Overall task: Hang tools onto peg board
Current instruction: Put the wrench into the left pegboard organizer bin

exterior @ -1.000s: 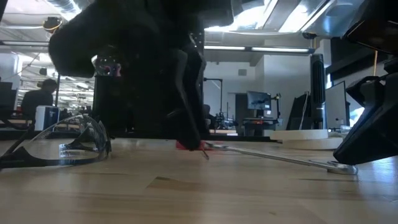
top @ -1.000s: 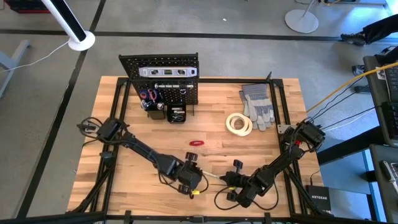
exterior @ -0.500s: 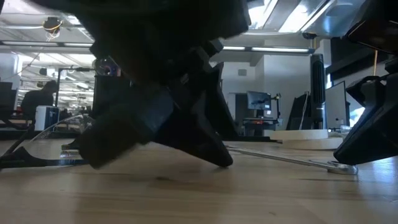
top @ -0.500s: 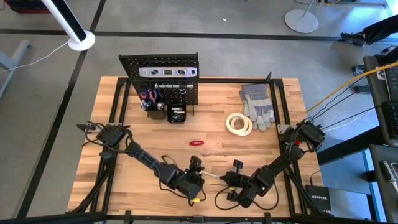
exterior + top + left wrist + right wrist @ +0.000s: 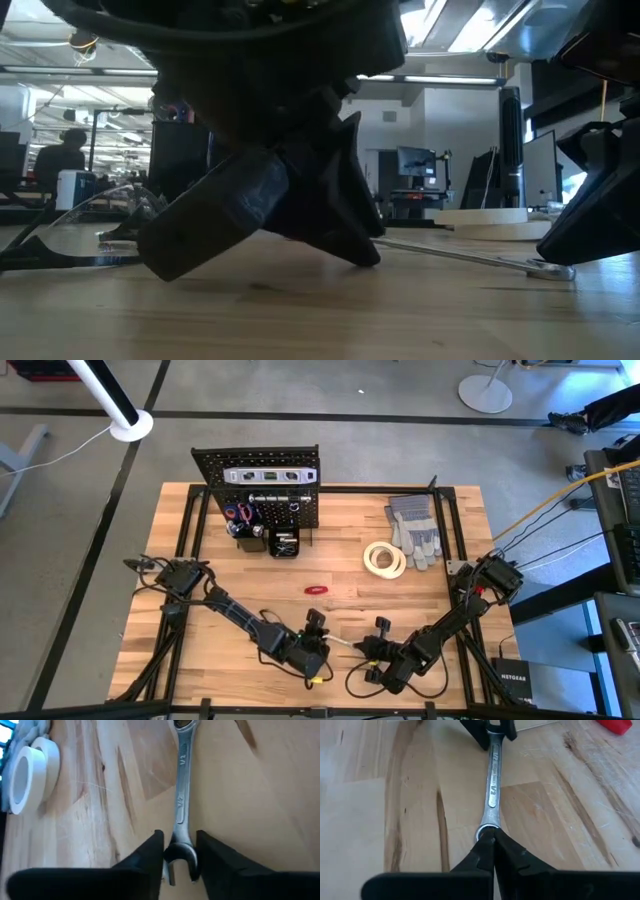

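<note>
A silver combination wrench (image 5: pixel 345 643) lies flat on the wooden table near its front edge, between my two grippers. My left gripper (image 5: pixel 322 638) lies low, with its fingers around the wrench's open-jaw end. My right gripper (image 5: pixel 368 647) is shut, with its fingertips at the wrench's ring end. The black peg board (image 5: pixel 256 470) stands at the far left. It carries a silver bar level (image 5: pixel 268 476) and has red-handled tools in its bins (image 5: pixel 243 515). A white tape roll (image 5: pixel 384 559) lies flat on the table. Clear safety glasses (image 5: pixel 90 235) rest on the table in the low view. My left gripper has the wrench's open-jaw end (image 5: pixel 180 862) pinched between its two fingers, one on each outer side of the jaw. The fingers run along the wrench, slanting low from the table's left. The wrench lies on the table. My right gripper's shut fingertips (image 5: pixel 490 840) lie over the ring end (image 5: pixel 484 831), coming low from the right. They cover the place where they meet it. The ring end (image 5: pixel 545 268) rests on the table.
Grey work gloves (image 5: pixel 412 530) lie at the far right beside the tape roll. A small red object (image 5: pixel 316 589) lies mid-table. Bare wood stretches between the grippers and the peg board. A person sits in the room beyond (image 5: pixel 62 160).
My left gripper has moved a little toward the table's right edge and the wrench. It has tipped from steeply upright to lying low over the table. The wrench and my right gripper have stayed where they were.
</note>
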Motion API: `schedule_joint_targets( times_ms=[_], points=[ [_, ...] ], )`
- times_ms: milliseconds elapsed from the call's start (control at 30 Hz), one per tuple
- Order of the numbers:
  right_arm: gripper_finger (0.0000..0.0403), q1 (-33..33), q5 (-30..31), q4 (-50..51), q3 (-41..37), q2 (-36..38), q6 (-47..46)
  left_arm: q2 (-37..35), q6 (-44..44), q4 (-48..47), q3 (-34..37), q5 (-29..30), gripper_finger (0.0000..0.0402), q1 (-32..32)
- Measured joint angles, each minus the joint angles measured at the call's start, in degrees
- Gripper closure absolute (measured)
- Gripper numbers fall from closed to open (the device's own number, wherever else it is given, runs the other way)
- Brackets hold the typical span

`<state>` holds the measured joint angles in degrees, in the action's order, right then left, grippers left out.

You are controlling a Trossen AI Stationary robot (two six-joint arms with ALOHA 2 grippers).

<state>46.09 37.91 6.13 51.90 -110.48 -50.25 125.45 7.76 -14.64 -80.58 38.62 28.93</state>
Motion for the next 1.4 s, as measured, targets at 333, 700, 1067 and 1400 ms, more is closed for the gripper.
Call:
schedule_joint_targets(
  times_ms=[333,700,1067,1400],
  points=[
    [0.0397,0.0,1.26,0.37,-0.15,-0.14,-0.44,0.13,-0.61,0.51,0.13,-0.56,0.0392,-0.55],
    [0.0325,0.22,-3.51,9.56,1.87,7.06,-2.34,-4.53,-7.98,-1.67,0.33,-2.02,0.0398,2.48],
    [0.0222,0.7,-1.26,5.49,1.79,11.1,4.54,-16.22,-22.44,-4.86,6.34,-0.12,0.04,5.69],
    [0.0214,-3.52,4.42,-14.31,1.86,10.97,20.15,-28.3,-26.66,37.52,30.83,2.01,0.0401,8.21]
  ],
)
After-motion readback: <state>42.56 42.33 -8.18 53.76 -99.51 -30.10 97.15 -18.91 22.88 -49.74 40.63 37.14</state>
